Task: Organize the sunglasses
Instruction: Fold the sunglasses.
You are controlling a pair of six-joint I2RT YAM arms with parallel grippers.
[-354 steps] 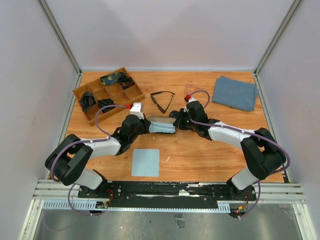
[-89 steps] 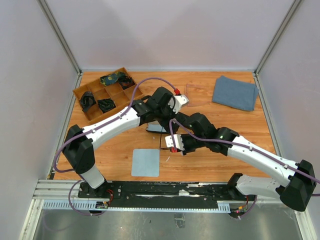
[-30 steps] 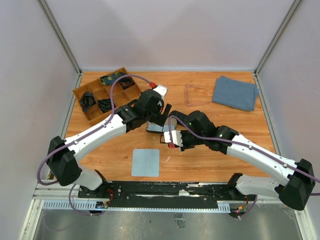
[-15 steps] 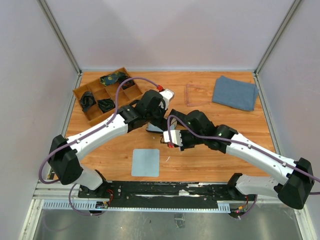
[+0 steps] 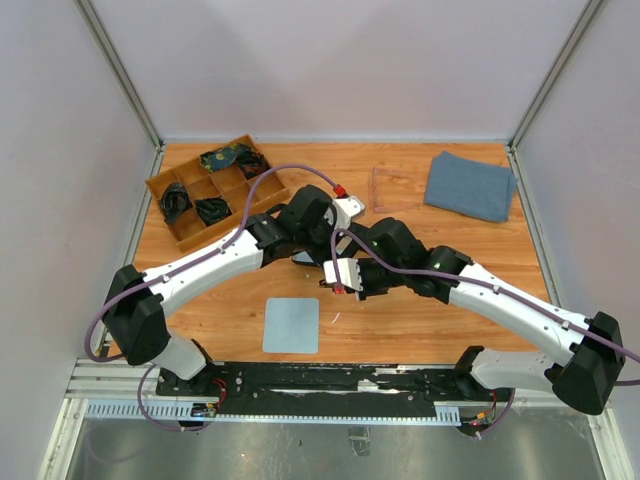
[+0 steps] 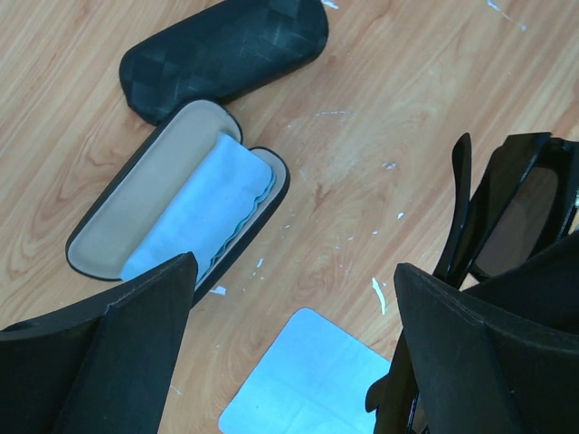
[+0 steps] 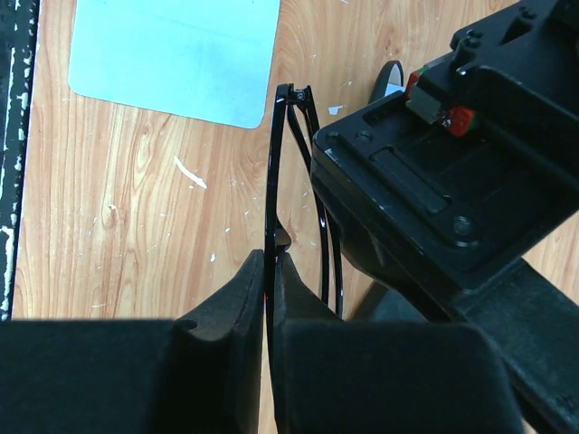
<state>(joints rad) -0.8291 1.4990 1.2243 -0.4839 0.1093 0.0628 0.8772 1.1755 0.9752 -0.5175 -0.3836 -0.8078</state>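
Nearest the arm bases lies a light blue square cloth on the wooden table. Just beyond it, the right gripper is pinched tight on the thin black-framed sunglasses, held off the table at mid-scene. From the right wrist they appear edge-on, with slender temples; from the left wrist the dark lenses show a brownish tint. Beside them, the left gripper hangs with its fingers spread wide, holding nothing. Beneath it rests an open black oval hard case, tan-lined, with a pale blue cloth inside; a closed black case lies just beside it. Farther back, right of centre, sits the translucent pinkish frame. A compartmented wooden tray stands far left and a folded grey-blue towel far right.
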